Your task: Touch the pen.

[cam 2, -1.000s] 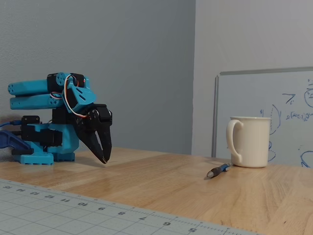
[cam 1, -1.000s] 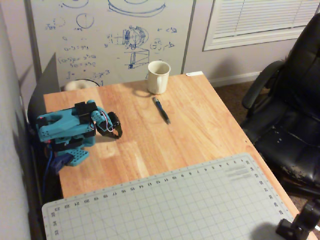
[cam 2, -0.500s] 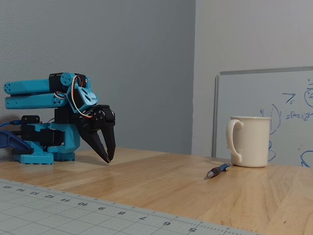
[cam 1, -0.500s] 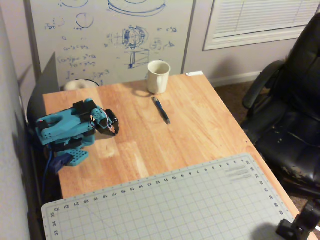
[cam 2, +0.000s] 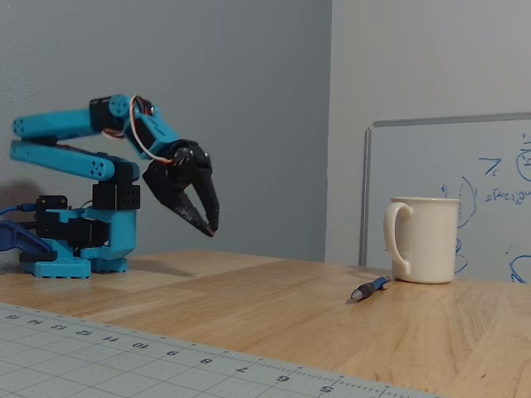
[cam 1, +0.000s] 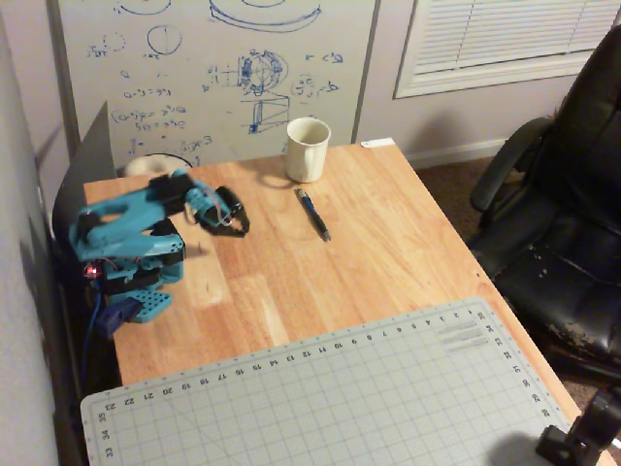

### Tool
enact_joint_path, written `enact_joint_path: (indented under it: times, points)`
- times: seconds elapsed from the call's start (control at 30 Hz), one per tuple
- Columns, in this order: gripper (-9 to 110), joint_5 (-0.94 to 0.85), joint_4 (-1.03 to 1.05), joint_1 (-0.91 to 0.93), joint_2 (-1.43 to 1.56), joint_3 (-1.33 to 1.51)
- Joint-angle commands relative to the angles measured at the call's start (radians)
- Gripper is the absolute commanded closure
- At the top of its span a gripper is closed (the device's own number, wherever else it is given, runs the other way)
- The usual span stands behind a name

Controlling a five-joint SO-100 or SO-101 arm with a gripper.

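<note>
The thin dark blue pen [cam 1: 312, 215] lies flat on the light wood table [cam 1: 388, 252], near the far edge, just beside the white mug [cam 1: 308, 149] (not touching). The black gripper [cam 2: 209, 225] hangs in the air w/ fingers together, well apart from the pen; bare wood lies btwn them.

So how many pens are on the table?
1. The pen lies on the wooden table, just in front of the white mug. Nothing seems to hide another.
</note>
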Motion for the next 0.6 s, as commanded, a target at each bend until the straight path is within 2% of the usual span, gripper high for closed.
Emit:
enact_joint_path:
  times: [0.0,0.33,0.57]
  points:
    - [101,-0.006,-0.044,-0.011,-0.304,-0.278]
    - [101,0.006,-0.051,-0.091,-1.04,-0.96]
    - [101,0.006,-0.051,-0.087,-1.437,-1.339]
